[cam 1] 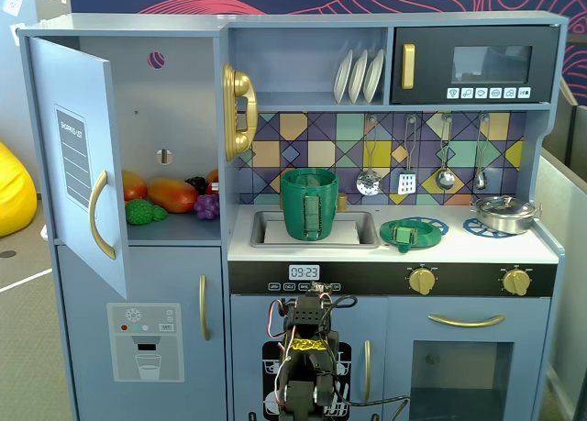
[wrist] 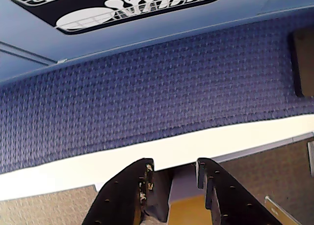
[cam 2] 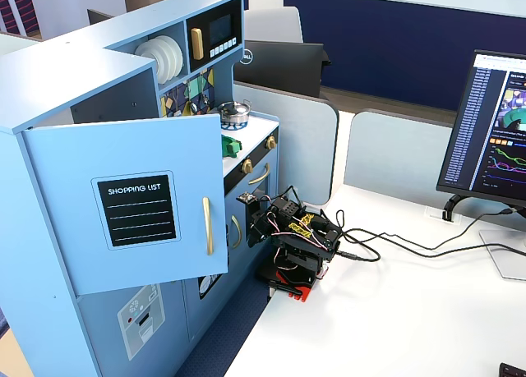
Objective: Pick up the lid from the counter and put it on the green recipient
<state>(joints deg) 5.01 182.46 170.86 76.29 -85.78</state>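
Note:
In a fixed view from the front, the green recipient [cam 1: 309, 204] stands upright in the sink recess of the white counter [cam 1: 477, 249], its strap handle facing me. The lid [cam 1: 406, 233] lies on the left blue burner ring, to the pot's right. The arm [cam 1: 307, 357] is folded low in front of the lower cabinet, well below the counter. In the wrist view my gripper [wrist: 174, 167] is open with nothing between its fingers, facing blue carpet. From the side, the arm [cam 2: 296, 245] sits on a white table and the open door hides the pot.
A steel pan [cam 1: 504, 213] sits on the right burner ring. The fridge door [cam 1: 78, 155] hangs open at the left, with toy food [cam 1: 170, 196] inside. Utensils [cam 1: 404, 164] hang above the counter. Cables [cam 2: 394, 245] and a monitor [cam 2: 497, 131] are on the table.

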